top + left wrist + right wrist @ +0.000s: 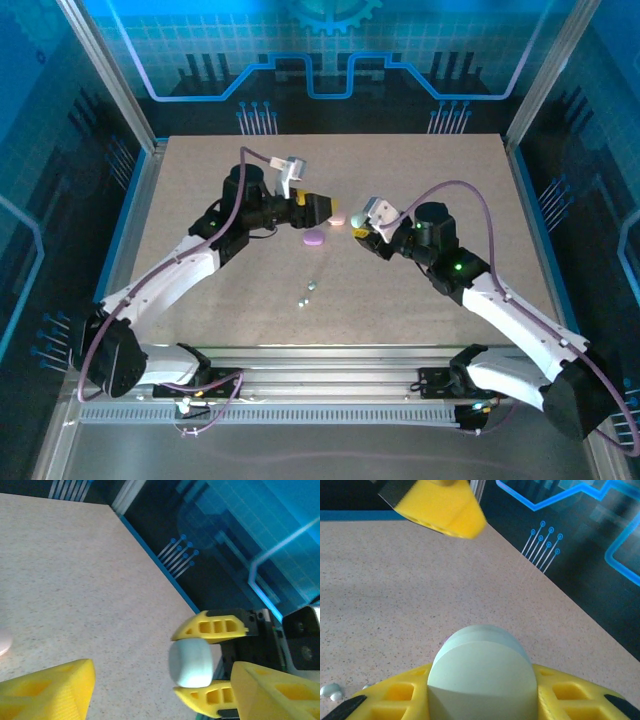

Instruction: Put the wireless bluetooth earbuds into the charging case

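The earbuds [306, 294] lie loose on the table [200, 180], at six o'clock from the purple case [315, 237] — none seated. My right pincer [360, 236] clamps the mint case [482, 680]; my left pincer [323, 208] stands wide and empty, at ten o'clock from it. An off-centre nip could twist that case free. Whether its lid is open I cannot tell — the earbuds are too small to count.

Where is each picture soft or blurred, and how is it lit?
Top external: blue glow on the walls, table evenly lit and sharp. Left wrist: the near yellow finger is soft. Right wrist: the yellow finger at top is blurred; the mint case is crisp.
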